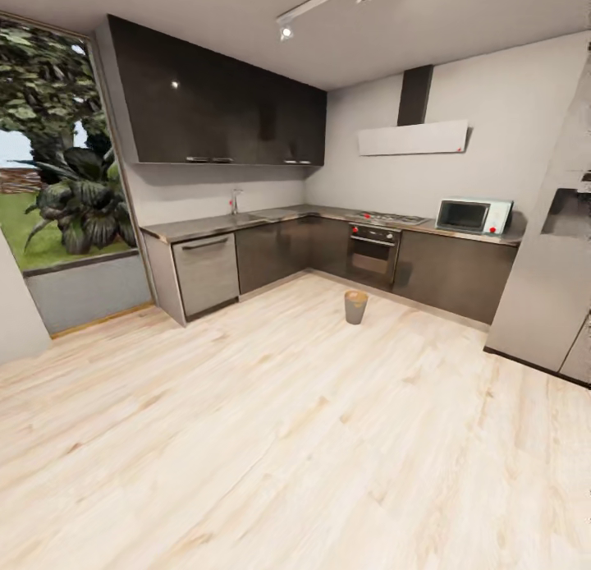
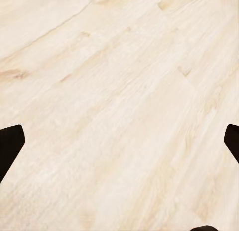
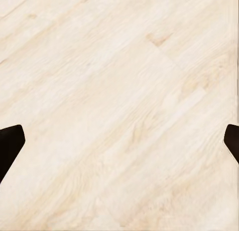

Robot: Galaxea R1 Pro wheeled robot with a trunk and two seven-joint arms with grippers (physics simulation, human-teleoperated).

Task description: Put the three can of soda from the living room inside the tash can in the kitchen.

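I face the kitchen across a pale wood floor. The trash can (image 1: 355,306), a small round tapered bin with an amber rim, stands on the floor in front of the steel oven (image 1: 373,254). The three soda cans are out of view. In the left wrist view my left gripper (image 2: 119,146) is open over bare floorboards, its dark fingertips (image 2: 10,146) far apart at the picture's edges. My right gripper (image 3: 119,146) is open in the same way above the floor, with nothing between its fingertips (image 3: 10,143).
Dark cabinets and a grey countertop (image 1: 222,222) run along the back corner, with a steel dishwasher (image 1: 206,273), a gas hob (image 1: 387,218) and a microwave (image 1: 474,215). A tall grey unit (image 1: 546,282) stands at the right. A large window (image 1: 57,159) fills the left wall.
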